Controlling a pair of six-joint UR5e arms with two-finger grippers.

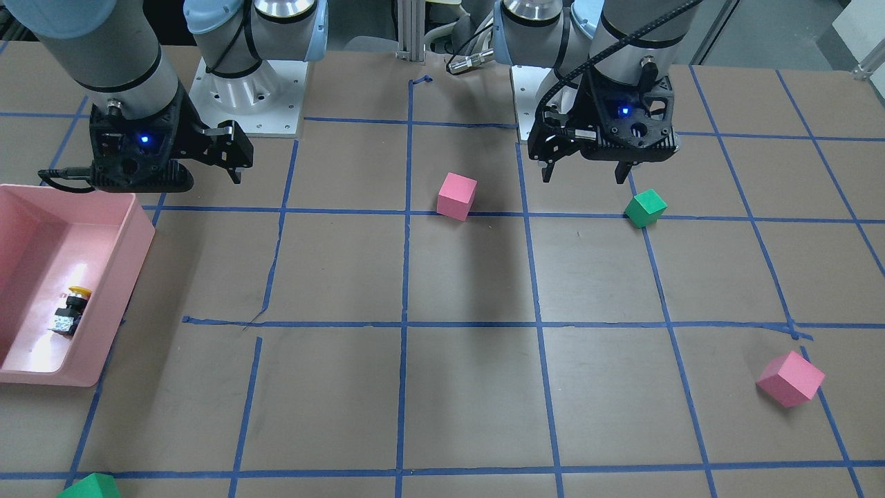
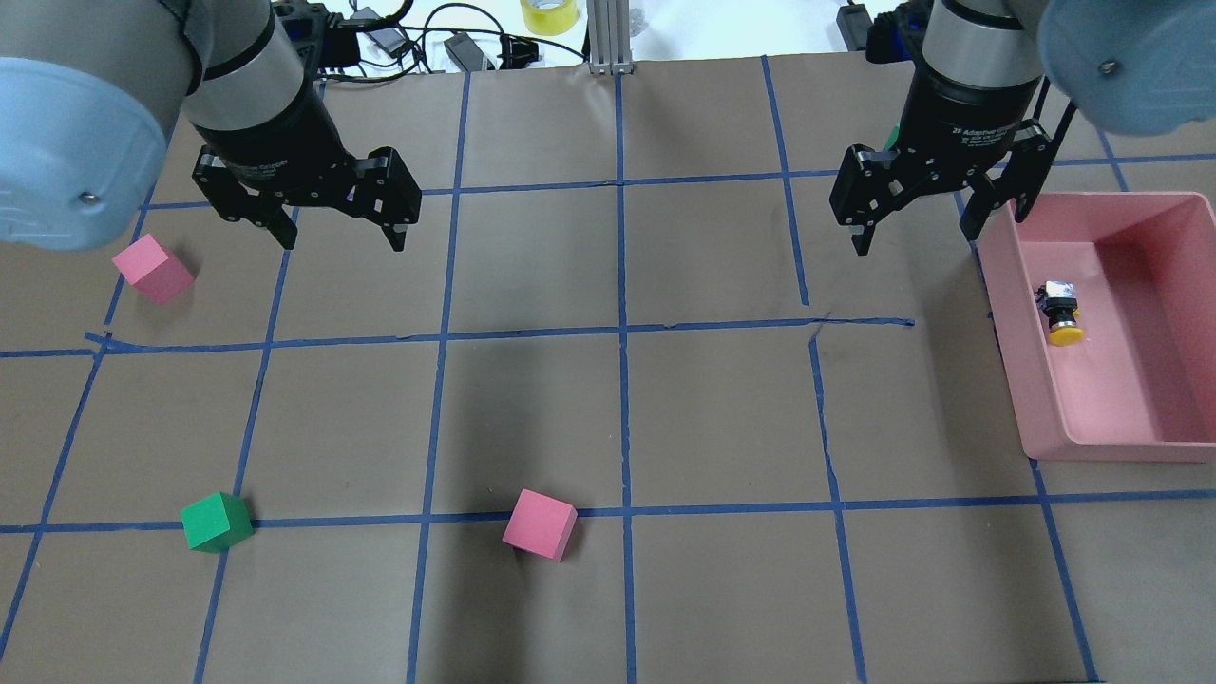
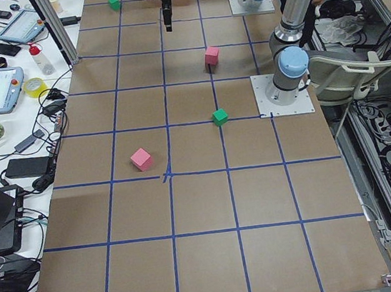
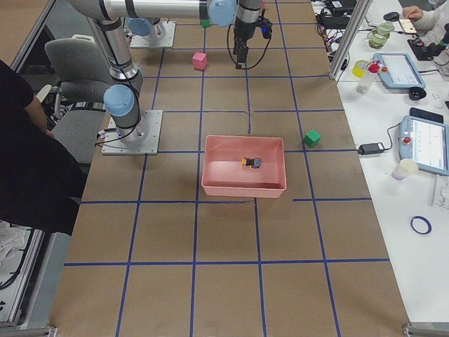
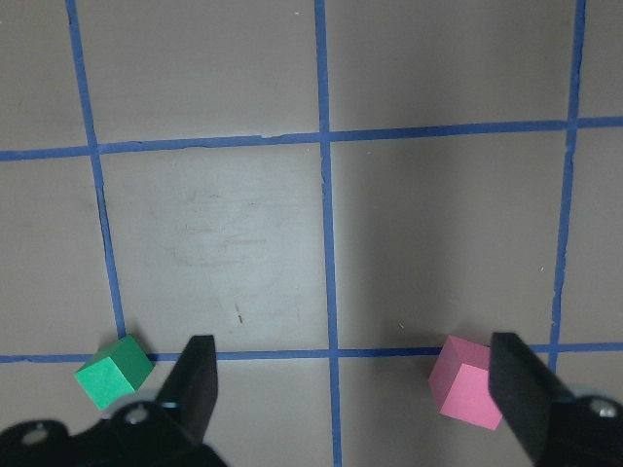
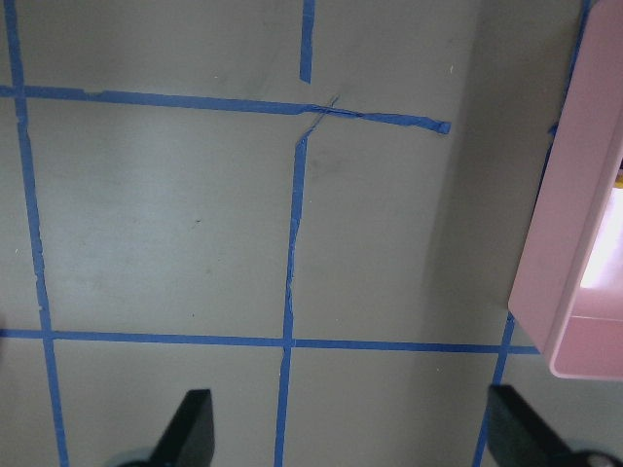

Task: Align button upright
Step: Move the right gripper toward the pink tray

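Note:
The button (image 2: pixel 1061 312) lies on its side on the floor of a pink bin (image 2: pixel 1021 380) at the table's right. Its yellow cap points toward the robot and its grey block base away. It also shows in the front view (image 1: pixel 71 309) and the right side view (image 4: pixel 251 163). My right gripper (image 2: pixel 915 241) hangs open and empty above the table, just left of the bin's far corner. In its wrist view (image 6: pixel 350 438) the table and part of the bin show. My left gripper (image 2: pixel 340 239) hangs open and empty over the far left of the table.
A pink cube (image 2: pixel 153 269) sits left of my left gripper. A green cube (image 2: pixel 217 522) and a second pink cube (image 2: pixel 540 524) sit nearer the robot. Another green cube (image 1: pixel 90 487) sits at the operators' edge near the bin. Blue tape grids the brown table.

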